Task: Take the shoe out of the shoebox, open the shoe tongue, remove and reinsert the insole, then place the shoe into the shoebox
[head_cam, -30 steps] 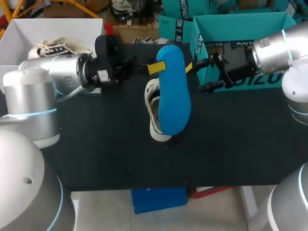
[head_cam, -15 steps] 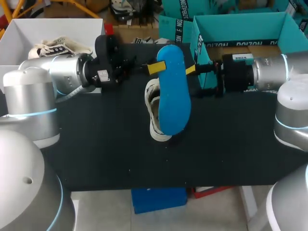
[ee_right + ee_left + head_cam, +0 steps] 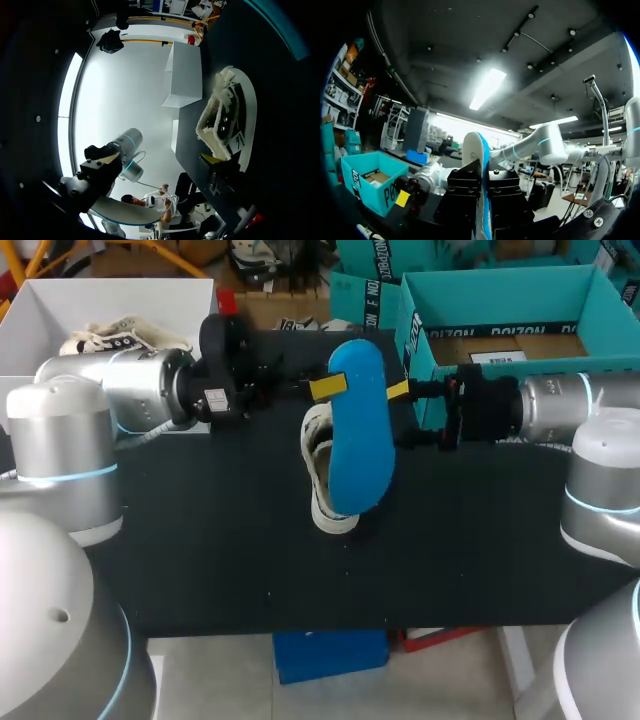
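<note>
My left gripper is shut on the far end of a blue insole and holds it in the air above the table's middle. In the left wrist view the insole stands edge-on between the black fingers of my left gripper. A white shoe stands upright on the black table under the insole. The shoe also shows in the right wrist view. My right gripper stands open just right of the insole's edge, one yellow fingertip ahead of the shoe.
The open teal shoebox stands at the back right, behind my right arm. A white box holding another pair of shoes sits at the back left. The black table stops short of the front edge of the view.
My right arm has turned its open gripper almost on the spot, and it still stands beside the insole. The left gripper and the insole have barely shifted.
</note>
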`<state>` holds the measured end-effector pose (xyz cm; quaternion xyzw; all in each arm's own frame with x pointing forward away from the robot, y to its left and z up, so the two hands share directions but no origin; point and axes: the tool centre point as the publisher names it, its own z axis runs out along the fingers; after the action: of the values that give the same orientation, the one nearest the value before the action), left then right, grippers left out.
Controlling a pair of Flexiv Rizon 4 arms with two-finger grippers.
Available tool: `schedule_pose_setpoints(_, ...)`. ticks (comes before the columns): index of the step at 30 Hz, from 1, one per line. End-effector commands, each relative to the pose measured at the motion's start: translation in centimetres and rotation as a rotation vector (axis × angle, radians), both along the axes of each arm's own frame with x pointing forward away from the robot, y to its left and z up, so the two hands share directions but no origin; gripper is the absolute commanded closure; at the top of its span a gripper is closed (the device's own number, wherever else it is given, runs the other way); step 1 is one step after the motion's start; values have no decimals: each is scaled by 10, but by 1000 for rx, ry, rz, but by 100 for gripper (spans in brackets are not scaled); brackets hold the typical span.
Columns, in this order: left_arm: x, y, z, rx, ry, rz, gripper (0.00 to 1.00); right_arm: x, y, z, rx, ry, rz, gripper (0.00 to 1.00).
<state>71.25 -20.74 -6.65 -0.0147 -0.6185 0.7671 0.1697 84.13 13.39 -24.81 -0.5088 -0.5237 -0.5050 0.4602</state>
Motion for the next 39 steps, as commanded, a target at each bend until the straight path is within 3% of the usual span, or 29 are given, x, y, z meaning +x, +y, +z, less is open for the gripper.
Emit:
schedule_pose_setpoints(1,2,-2,-1,188,-400,58,100,1,1,0,-1,0,0,0)
schedule_pose_setpoints(7,0,4,-16,324,-826,61,100,1,1,0,-1,0,0,0)
schedule_pose_setpoints(18,16,10,-44,480,-1224,-155,100,1,1,0,-1,0,0,0)
schedule_pose_setpoints(25,28,14,-58,514,-1389,-315,100,1,1,0,-1,0,0,0)
schedule_pose_setpoints(32,51,16,-49,502,-1538,-402,100,1,1,0,-1,0,0,0)
schedule_pose_setpoints(35,56,13,-45,457,-1448,-402,100,1,1,0,-1,0,0,0)
schedule_pose_setpoints(39,56,13,-45,457,-1448,-402,100,1,1,0,-1,0,0,0)
